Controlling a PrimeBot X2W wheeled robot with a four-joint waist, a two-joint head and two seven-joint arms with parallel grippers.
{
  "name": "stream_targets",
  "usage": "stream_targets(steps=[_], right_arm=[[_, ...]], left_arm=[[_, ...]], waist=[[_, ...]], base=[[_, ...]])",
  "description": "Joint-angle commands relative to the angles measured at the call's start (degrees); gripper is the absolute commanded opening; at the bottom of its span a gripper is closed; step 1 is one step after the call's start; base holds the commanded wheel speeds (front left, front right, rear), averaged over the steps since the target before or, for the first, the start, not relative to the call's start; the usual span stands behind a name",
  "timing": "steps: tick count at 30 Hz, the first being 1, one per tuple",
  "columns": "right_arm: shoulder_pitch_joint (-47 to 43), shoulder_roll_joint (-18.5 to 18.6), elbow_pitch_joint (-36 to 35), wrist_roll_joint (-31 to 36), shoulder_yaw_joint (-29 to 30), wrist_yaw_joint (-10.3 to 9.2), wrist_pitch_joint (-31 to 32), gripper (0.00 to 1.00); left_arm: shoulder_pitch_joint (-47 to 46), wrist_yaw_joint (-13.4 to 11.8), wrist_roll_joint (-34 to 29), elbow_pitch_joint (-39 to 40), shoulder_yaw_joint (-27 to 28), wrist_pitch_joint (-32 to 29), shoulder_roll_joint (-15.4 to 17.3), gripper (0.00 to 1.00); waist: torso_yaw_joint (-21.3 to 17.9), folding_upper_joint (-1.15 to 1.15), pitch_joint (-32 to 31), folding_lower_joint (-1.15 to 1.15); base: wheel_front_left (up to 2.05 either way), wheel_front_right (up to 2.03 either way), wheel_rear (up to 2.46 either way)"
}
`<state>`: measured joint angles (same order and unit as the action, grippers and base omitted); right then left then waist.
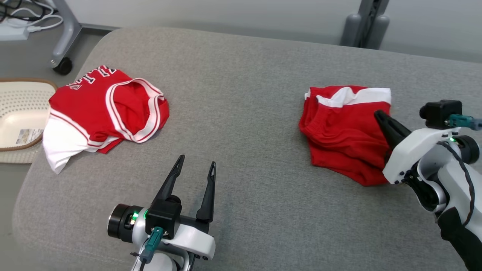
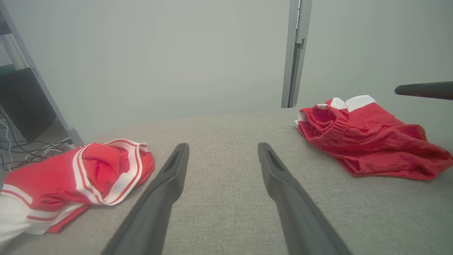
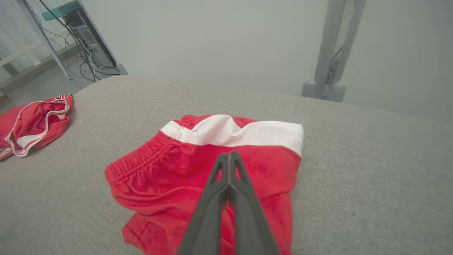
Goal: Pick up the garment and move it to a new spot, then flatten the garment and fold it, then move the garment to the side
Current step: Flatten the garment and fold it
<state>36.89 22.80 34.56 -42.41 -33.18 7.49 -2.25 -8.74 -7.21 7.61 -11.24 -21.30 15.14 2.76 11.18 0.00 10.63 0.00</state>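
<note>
I am looking down at a grey padded table [image 1: 241, 75] (it is soft, like a cushion). The red shorts [image 1: 339, 139] are lying on the right side of it. They are a little crumpled, with a white band along the far edge and the stretchy waist facing left.

My right gripper [image 1: 377, 113] is hanging over the near right part of the shorts. Its two dark fingers are pressing together, tip to tip, and they are holding nothing. In the left wrist view I am seeing one of those fingers floating above the shorts, apart from them.

My left gripper [image 1: 197, 161] is waiting at the near middle of the table, pointing away from me. Its fingers are standing wide apart, with just the grey table showing between them. It is sitting well apart from both pieces of clothing.

A red and white jersey [image 1: 105, 109] is lying bunched up on the left side of the table. Its white-trimmed opening is facing up, and letters are showing on its far edge. Its white part is reaching toward the left edge.

A cream basket [image 1: 22, 98] with little holes is sitting just beside the table there, near the jersey. A grey post [image 1: 363, 22] is standing behind the far edge.
</note>
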Motion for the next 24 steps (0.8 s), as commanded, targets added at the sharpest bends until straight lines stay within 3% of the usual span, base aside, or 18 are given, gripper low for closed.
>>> stream_targets(steps=[1, 11, 24], right_arm=[[1.76, 0.77, 1.22, -2.19, -1.96, 0.02, 1.25, 0.0], [7.5, 2.87, 4.5, -14.84, -15.04, 0.02, 10.47, 0.0], [4.43, 6.03, 1.98, -26.71, -24.52, 0.02, 16.79, 0.0]], left_arm=[[-0.88, -0.41, 0.41, -0.26, -0.04, 0.03, 0.26, 1.0], [-2.24, -0.96, 0.86, -0.35, -0.93, 0.03, 0.24, 1.0], [-1.97, -1.4, 0.96, -0.59, -0.87, 0.03, 0.25, 1.0]], waist=[[1.09, 0.0, 0.9, 0.0], [2.33, 0.0, 2.21, 0.0], [-0.14, 0.0, 0.93, 0.0]], base=[[0.0, 0.0, 0.0], [0.0, 0.0, 0.0], [0.0, 0.0, 0.0]])
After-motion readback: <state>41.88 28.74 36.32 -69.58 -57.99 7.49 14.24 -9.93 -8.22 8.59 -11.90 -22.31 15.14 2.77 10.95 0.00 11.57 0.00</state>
